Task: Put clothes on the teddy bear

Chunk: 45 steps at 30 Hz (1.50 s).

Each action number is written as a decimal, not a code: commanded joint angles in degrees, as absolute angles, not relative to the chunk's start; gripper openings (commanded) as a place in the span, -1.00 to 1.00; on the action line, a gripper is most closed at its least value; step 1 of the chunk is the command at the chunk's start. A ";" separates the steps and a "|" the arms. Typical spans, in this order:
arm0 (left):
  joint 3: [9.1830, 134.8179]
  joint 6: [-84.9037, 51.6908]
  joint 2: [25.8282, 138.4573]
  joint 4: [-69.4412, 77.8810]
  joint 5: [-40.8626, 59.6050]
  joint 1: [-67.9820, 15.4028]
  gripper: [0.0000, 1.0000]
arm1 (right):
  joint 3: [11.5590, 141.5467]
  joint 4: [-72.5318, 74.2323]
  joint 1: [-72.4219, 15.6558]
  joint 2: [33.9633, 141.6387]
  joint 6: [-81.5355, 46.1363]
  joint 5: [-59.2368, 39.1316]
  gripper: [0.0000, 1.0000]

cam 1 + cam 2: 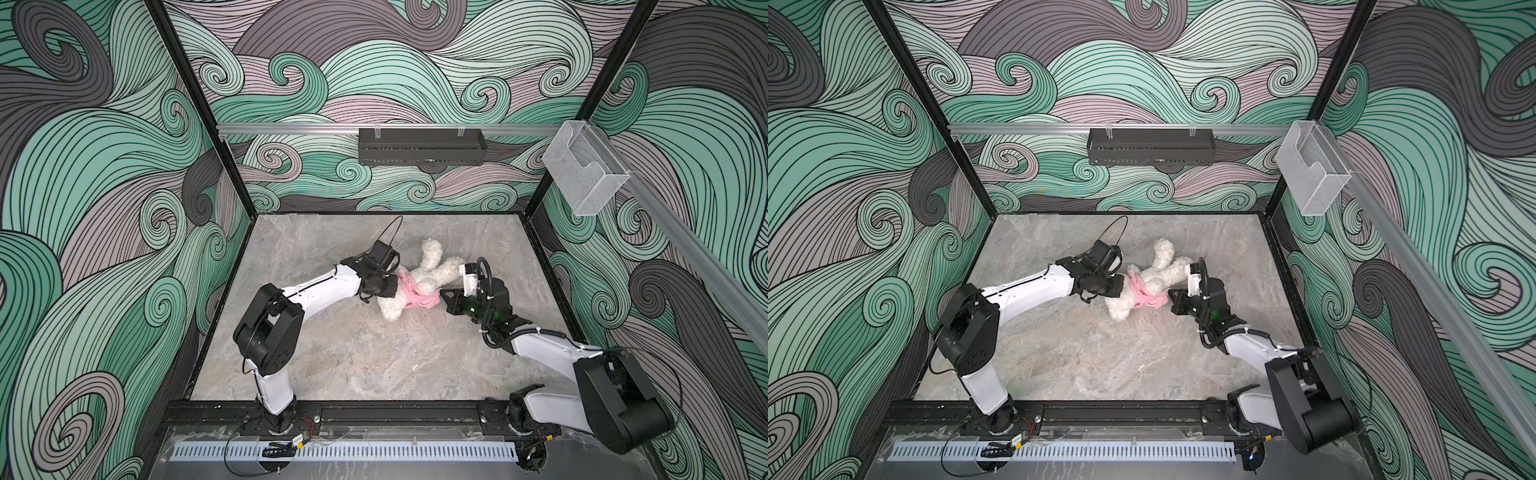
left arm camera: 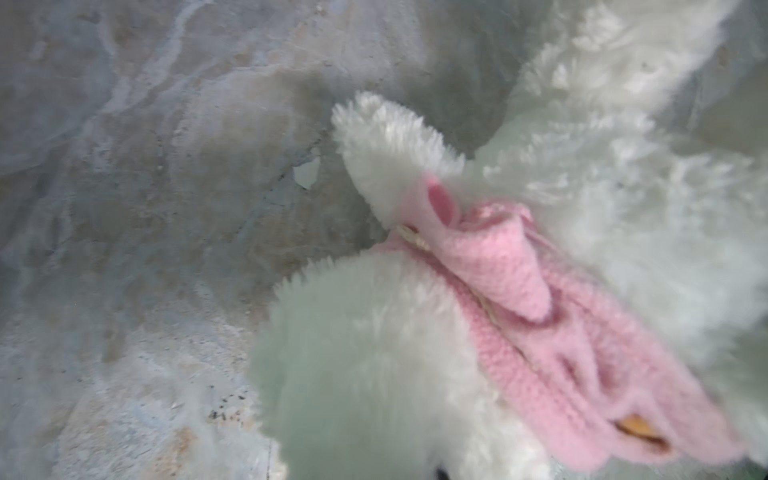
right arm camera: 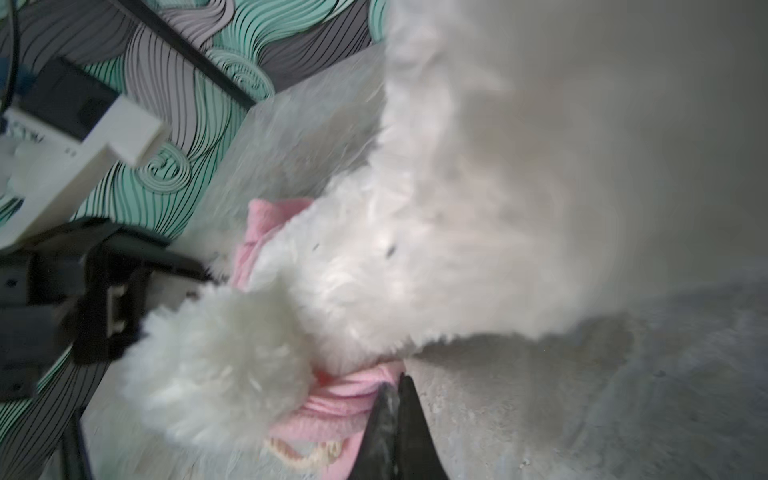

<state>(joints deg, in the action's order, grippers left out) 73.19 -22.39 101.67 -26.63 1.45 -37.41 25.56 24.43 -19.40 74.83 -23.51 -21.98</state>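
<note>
Teddy bear (image 1: 430, 277) lies on its side at the middle of the grey marbled table (image 1: 365, 357), head toward the near left and legs toward the far right, with a pink shirt (image 1: 409, 289) bunched in folds around its chest. In the left wrist view one furry arm appears to poke out of a sleeve, while most of the body below the shirt is bare, so the dressing looks to be midway: the garment is on but not drawn down. The left gripper (image 1: 394, 286) presses in at the collar end beside the head, jaws together; whether they pinch any cloth cannot be told, as its fingers are out of its own camera's sight. The right gripper (image 1: 441, 296) meets the shirt's hem on the opposite side, its dark fingers closed tip to tip against the pink edge in the right wrist view, and a fold caught between them cannot be confirmed. The left arm stretches out nearly level from a raised elbow; the right arm also reaches in from a raised elbow, pointing back at the bear. The next move probably calls for a firm hold on the hem and a pull toward the legs while the head end is held fast.
</note>
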 commanded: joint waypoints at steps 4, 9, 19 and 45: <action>74.82 -22.35 102.05 -26.65 -2.81 -35.56 -1.00 | 29.32 13.16 -17.46 66.69 -16.00 -34.82 -0.33; 69.84 -18.14 98.86 -16.19 -0.77 -35.39 -1.00 | 35.82 8.62 -17.24 66.11 -21.42 -37.11 -0.12; 60.30 -11.95 91.35 -4.73 0.32 -35.47 -1.00 | 44.38 15.04 -21.09 85.03 -32.78 -42.56 -0.65; 57.31 -6.51 90.22 -0.37 9.05 -35.60 -1.00 | 47.98 32.76 -22.78 102.62 -42.42 -37.73 -0.92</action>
<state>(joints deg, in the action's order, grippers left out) 57.21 -8.84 92.62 -3.99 4.51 -35.31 48.60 27.20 -22.61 102.61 -40.29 -40.51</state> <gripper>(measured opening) 0.105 0.080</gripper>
